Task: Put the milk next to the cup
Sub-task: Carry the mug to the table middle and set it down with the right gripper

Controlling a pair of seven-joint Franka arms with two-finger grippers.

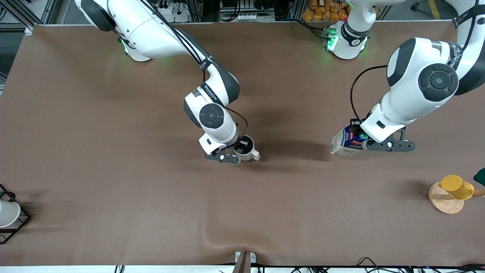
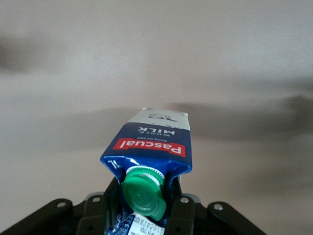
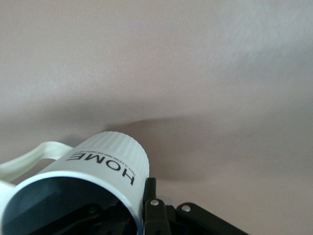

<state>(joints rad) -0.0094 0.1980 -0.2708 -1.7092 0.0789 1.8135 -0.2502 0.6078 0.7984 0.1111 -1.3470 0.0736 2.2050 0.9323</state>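
The milk (image 1: 345, 142), a dark blue and white carton with a red band and green cap, hangs tilted in my left gripper (image 1: 360, 138) over the table toward the left arm's end. In the left wrist view the fingers (image 2: 178, 210) clamp the milk (image 2: 151, 142) at its gable beside the cap. The cream-white cup (image 1: 246, 148) with its stubby handle is at the table's middle. My right gripper (image 1: 240, 146) is shut on its rim, one finger (image 3: 149, 196) outside the wall of the cup (image 3: 105, 156) and one inside. I cannot tell whether the cup touches the table.
A yellow cup (image 1: 456, 187) hangs on a wooden mug stand near the left arm's end of the table. A black wire rack (image 1: 15, 223) with a white object stands at the right arm's end. The brown table cover has a wrinkle (image 1: 212, 235) near the front edge.
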